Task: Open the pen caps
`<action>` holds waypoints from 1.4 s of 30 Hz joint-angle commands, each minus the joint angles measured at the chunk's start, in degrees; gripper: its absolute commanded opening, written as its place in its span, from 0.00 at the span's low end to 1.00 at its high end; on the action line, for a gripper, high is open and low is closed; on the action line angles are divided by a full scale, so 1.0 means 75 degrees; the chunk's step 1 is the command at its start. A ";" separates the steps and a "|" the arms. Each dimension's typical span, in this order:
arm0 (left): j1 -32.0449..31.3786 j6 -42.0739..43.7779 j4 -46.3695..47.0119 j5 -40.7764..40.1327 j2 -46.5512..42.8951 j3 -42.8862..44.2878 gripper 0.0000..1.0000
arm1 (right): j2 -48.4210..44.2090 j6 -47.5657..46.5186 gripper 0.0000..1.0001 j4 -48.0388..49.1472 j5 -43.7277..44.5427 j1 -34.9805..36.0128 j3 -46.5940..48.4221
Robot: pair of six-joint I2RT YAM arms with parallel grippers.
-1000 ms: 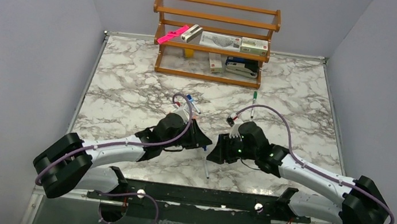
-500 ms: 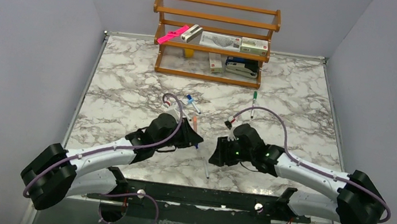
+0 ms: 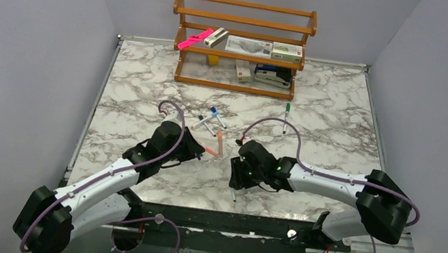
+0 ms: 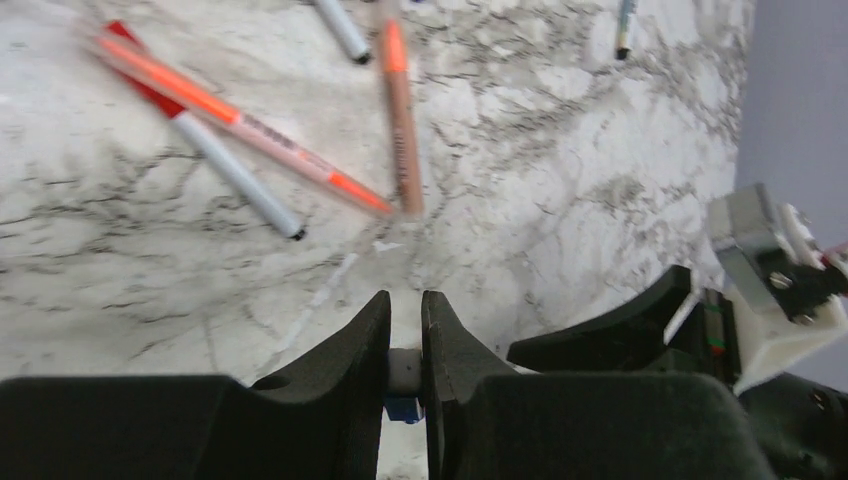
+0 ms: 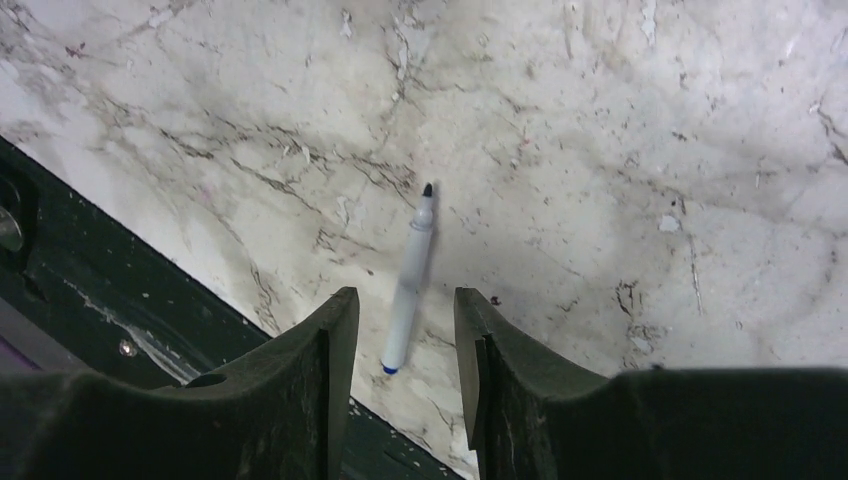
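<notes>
Near the front edge of the table (image 5: 600, 150), a white pen (image 5: 408, 285) lies flat with no cap. The right fingers (image 5: 330, 340) are spread apart above it. The pen runs along the gap, black tip pointing away from the wrist. The left fingers (image 4: 365, 340) pinch a small blue cap (image 4: 403, 385). Farther back lie orange pens (image 4: 400, 130).

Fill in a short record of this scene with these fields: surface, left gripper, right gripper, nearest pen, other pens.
surface: marble table
left gripper: shut on a small blue cap
right gripper: open, poised over the uncapped pen
nearest pen: uncapped pen, lying flat by the table's near edge, dark tip bare, blue rear end
other pens: orange pen among several mid-table; green pen apart, farther back on the right
</notes>
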 commanded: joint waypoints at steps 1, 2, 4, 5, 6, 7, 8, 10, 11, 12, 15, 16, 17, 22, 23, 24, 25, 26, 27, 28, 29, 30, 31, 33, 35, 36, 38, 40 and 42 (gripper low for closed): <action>0.0463 0.0294 -0.1354 -0.0681 -0.0203 0.0117 0.19 | 0.0550 -0.0131 0.40 -0.0412 0.0809 0.0246 0.0606; 0.0550 0.0312 -0.1531 -0.0801 -0.0208 0.0194 0.19 | 0.0680 -0.0129 0.40 -0.0476 0.0904 0.0307 0.0714; 0.0712 0.0310 -0.1840 -0.1007 -0.0168 0.0303 0.19 | 0.0974 -0.0108 0.39 -0.0646 0.1118 0.0428 0.0905; 0.0795 0.0339 -0.1939 -0.1059 -0.0129 0.0361 0.19 | 0.1146 -0.0081 0.38 -0.0768 0.1234 0.0487 0.1004; 0.0877 0.0359 -0.1991 -0.1128 -0.0098 0.0406 0.19 | 0.1330 -0.0048 0.37 -0.0908 0.1397 0.0550 0.1106; 0.0961 0.0352 -0.2071 -0.1207 -0.0050 0.0463 0.20 | 0.1494 -0.0008 0.36 -0.1079 0.1570 0.0615 0.1218; 0.1042 0.0359 -0.2134 -0.1289 0.0003 0.0521 0.20 | 0.1645 0.0022 0.35 -0.1210 0.1698 0.0675 0.1306; 0.1219 0.0379 -0.2226 -0.1427 0.0167 0.0650 0.20 | 0.1919 0.0113 0.33 -0.1413 0.1923 0.0770 0.1442; 0.1307 0.0429 -0.2226 -0.1467 0.0256 0.0700 0.20 | 0.1988 0.0141 0.32 -0.1461 0.1975 0.0812 0.1470; 0.1393 0.0462 -0.2241 -0.1506 0.0343 0.0750 0.20 | 0.2035 0.0176 0.29 -0.1486 0.2013 0.0838 0.1482; 0.1782 0.0571 -0.2339 -0.1562 0.0660 0.0955 0.20 | 0.2088 0.0250 0.17 -0.1580 0.2072 0.0857 0.1467; 0.1932 0.0597 -0.2387 -0.1560 0.0763 0.1019 0.20 | 0.2053 0.0290 0.13 -0.1635 0.2149 0.0852 0.1454; 0.2090 0.0622 -0.2419 -0.1542 0.0885 0.1080 0.20 | 0.2006 0.0310 0.09 -0.1706 0.2239 0.0855 0.1451; 0.3000 0.0770 -0.2415 -0.1218 0.1344 0.1297 0.20 | 0.1514 0.0231 0.01 -0.2357 0.2985 0.0676 0.1670; 0.3169 0.0786 -0.2365 -0.1148 0.1446 0.1304 0.20 | 0.1379 0.0121 0.01 -0.2397 0.3005 0.0417 0.1673; 0.3292 0.0810 -0.2277 -0.1089 0.1529 0.1289 0.20 | 0.1257 -0.0036 0.01 -0.2389 0.2973 0.0170 0.1638; 0.3394 0.0848 -0.2148 -0.1044 0.1639 0.1274 0.20 | 0.1154 -0.0221 0.01 -0.2322 0.2905 -0.0086 0.1571; 0.3487 0.0909 -0.2071 -0.0978 0.1777 0.1291 0.20 | 0.1078 -0.0431 0.01 -0.2334 0.2849 -0.0416 0.1553; 0.3574 0.0992 -0.2079 -0.0894 0.1970 0.1359 0.20 | 0.1008 -0.0574 0.01 -0.2439 0.2879 -0.0726 0.1575; 0.3656 0.1050 -0.2123 -0.0832 0.2151 0.1442 0.20 | 0.0900 -0.0708 0.01 -0.2499 0.2952 -0.1020 0.1561; 0.3697 0.1063 -0.2150 -0.0798 0.2291 0.1474 0.20 | 0.0724 -0.0831 0.01 -0.2479 0.2967 -0.1351 0.1507; 0.3730 0.1031 -0.2101 -0.0773 0.2414 0.1456 0.20 | 0.0530 -0.0974 0.01 -0.2381 0.2851 -0.1713 0.1419; 0.3754 0.0997 -0.1969 -0.0727 0.2501 0.1382 0.20 | 0.0331 -0.1133 0.01 -0.2261 0.2683 -0.2112 0.1346; 0.3830 0.0949 -0.1680 -0.0565 0.2663 0.1246 0.20 | 0.0089 -0.1377 0.01 -0.2202 0.2612 -0.2701 0.1265; 0.3904 0.0995 -0.1537 -0.0503 0.2841 0.1212 0.20 | 0.0042 -0.1510 0.01 -0.2275 0.2418 -0.3241 0.1285; 0.3953 0.1024 -0.1504 -0.0502 0.2917 0.1211 0.20 | 0.0015 -0.1579 0.01 -0.2239 0.2362 -0.3395 0.1280; 0.4086 0.1110 -0.1405 -0.0438 0.3037 0.1211 0.20 | 0.0018 -0.1629 0.01 -0.2228 0.2356 -0.3625 0.1294; 0.4266 0.1201 -0.1375 -0.0444 0.3115 0.1238 0.20 | 0.0137 -0.1769 0.01 -0.2187 0.2237 -0.3987 0.1363; 0.4468 0.1297 -0.1380 -0.0509 0.3191 0.1299 0.20 | 0.0261 -0.1964 0.01 -0.2098 0.2058 -0.4475 0.1420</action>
